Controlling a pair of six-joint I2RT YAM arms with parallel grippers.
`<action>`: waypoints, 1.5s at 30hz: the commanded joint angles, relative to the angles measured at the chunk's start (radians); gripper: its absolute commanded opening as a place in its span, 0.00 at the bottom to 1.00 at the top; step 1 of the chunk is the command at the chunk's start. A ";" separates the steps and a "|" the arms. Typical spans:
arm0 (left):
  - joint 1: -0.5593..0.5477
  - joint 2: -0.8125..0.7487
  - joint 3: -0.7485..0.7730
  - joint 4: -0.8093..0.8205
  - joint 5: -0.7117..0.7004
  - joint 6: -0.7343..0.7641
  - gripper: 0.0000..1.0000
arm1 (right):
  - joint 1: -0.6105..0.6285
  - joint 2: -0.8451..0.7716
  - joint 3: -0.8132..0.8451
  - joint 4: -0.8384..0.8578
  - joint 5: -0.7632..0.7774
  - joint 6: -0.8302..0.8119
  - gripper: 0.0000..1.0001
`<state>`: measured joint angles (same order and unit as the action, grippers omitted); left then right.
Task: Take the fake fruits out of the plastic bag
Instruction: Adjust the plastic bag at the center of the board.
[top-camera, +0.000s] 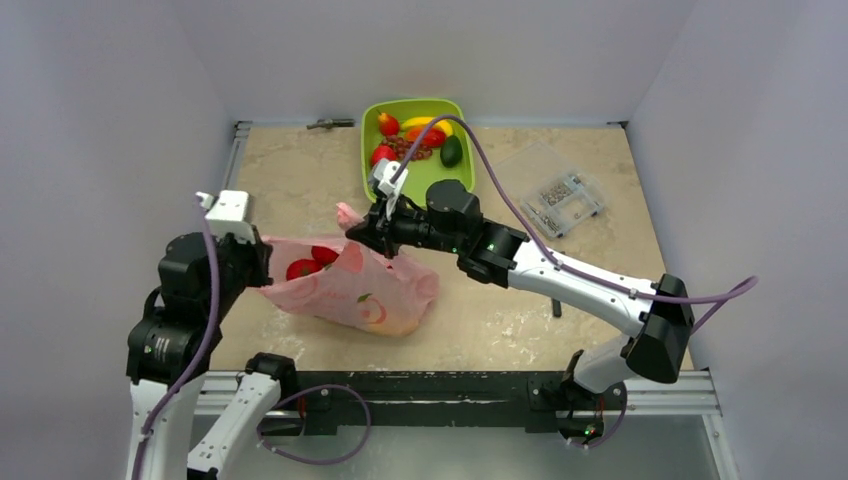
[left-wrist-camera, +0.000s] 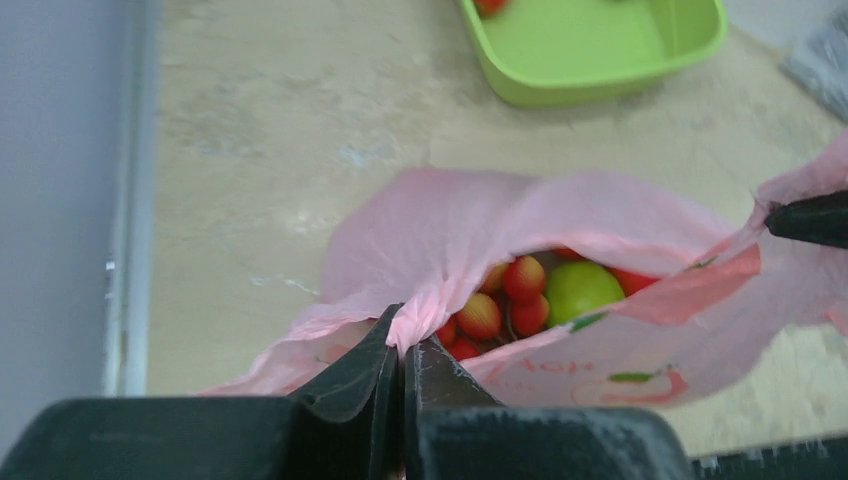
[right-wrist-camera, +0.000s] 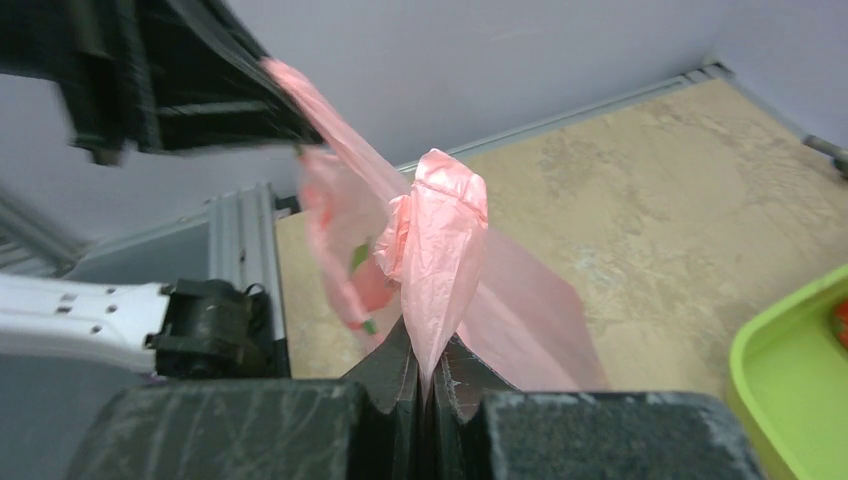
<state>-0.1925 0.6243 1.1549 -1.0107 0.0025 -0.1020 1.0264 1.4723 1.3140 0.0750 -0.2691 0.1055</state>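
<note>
One pink bag (top-camera: 392, 296), held open on the surface (top-camera: 300, 190).
The left hand (left-wrist-camera: 405, 337) and right hand (right-wrist-camera: 428, 366) each pinch a bag edge; inside lie one green apple (left-wrist-camera: 583, 290) and at least five red fruits (left-wrist-camera: 525, 278).

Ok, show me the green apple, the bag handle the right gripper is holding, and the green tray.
green apple (left-wrist-camera: 582, 290), left wrist view, its exposed upper face.
bag handle (right-wrist-camera: 440, 235), right wrist view, the bunched pink fold.
green tray (left-wrist-camera: 600, 45), left wrist view, bare floor.

tray (top-camera: 435, 173): far centre | banana (top-camera: 420, 122), avocado (top-camera: 452, 151): in tray | clear box (top-camera: 553, 192): right of tray
</note>
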 joint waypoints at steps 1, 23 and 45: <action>-0.003 -0.036 0.113 0.106 -0.409 -0.184 0.00 | -0.023 0.022 0.048 0.092 0.196 0.019 0.00; 0.018 -0.159 0.069 -0.136 -0.235 -0.350 0.00 | -0.144 -0.004 -0.068 0.070 0.035 -0.013 0.19; 0.018 -0.448 -0.092 -0.209 -0.167 -0.486 0.00 | 0.256 -0.085 -0.110 0.199 0.247 0.323 0.35</action>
<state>-0.1780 0.2134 1.0927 -1.3140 -0.1730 -0.5842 1.2442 1.2400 1.2339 0.0158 -0.0261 0.2836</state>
